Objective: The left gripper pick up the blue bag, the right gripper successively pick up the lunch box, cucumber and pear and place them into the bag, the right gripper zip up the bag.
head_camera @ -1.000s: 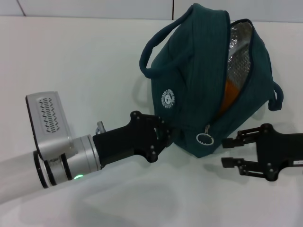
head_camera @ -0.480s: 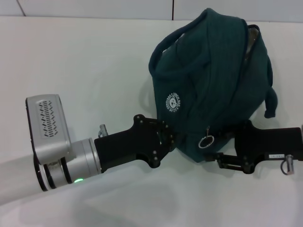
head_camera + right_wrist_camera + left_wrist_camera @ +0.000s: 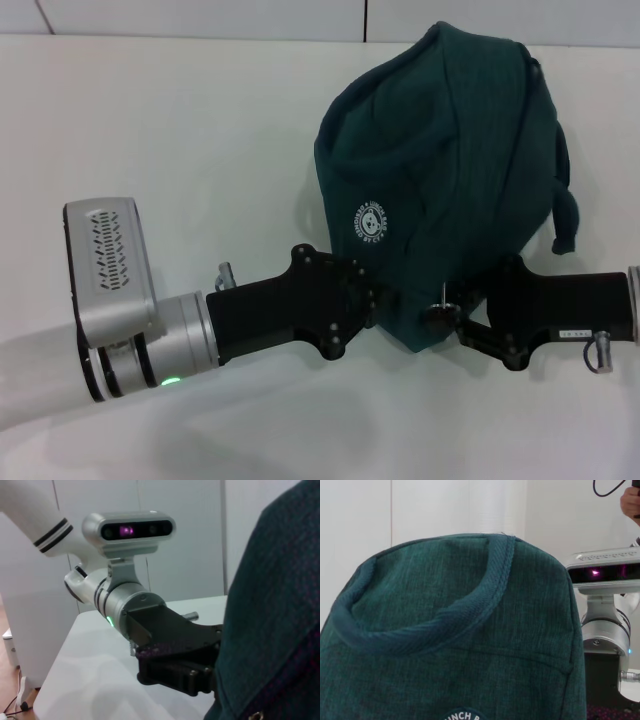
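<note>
Teal-blue fabric fills most of the scene: the blue bag (image 3: 440,180) stands on the white table (image 3: 180,150), slumped, its top folded over so no lining or contents show, and its white round logo (image 3: 369,223) faces the robot. One loop handle (image 3: 566,215) hangs down the bag's right side. The left gripper (image 3: 375,310) presses against the bag's lower left corner, just below the logo; its fingers are hidden against the fabric, so whether they clamp it cannot be told. The right gripper (image 3: 455,322) sits at the bag's lower front edge, its fingers closing on the zip pull (image 3: 441,305). From the left wrist view the bag's other handle (image 3: 425,617) lies flat across the fabric. The lunch box, cucumber and pear are out of sight.
</note>
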{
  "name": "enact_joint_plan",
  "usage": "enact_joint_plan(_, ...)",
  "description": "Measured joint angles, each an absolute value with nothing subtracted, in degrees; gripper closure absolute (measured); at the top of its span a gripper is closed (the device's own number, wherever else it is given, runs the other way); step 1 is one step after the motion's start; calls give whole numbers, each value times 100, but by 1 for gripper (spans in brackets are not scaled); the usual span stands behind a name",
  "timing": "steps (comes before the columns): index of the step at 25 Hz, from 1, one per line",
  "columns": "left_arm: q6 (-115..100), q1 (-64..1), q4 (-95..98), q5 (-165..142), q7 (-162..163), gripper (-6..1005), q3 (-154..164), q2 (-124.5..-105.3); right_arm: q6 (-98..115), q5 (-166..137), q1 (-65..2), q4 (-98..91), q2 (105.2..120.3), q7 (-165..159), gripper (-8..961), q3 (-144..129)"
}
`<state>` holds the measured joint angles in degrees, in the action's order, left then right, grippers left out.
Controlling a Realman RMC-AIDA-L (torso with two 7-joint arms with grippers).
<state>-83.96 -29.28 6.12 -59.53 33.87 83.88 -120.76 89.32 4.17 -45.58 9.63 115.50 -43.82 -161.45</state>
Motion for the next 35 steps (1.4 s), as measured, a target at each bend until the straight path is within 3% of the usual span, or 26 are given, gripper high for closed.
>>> enact_joint_plan(12,-8381,-2908,616,-5928,3352,944,8378,-12076,9275,1380,-4073,1021,11520,-3345,888,-16136)
enact_joint_plan(35,-8202,-2864,592,-5924,3143,947,8350,-12033,10197,2803,-3732,1044,11519,-2372,853,-16145)
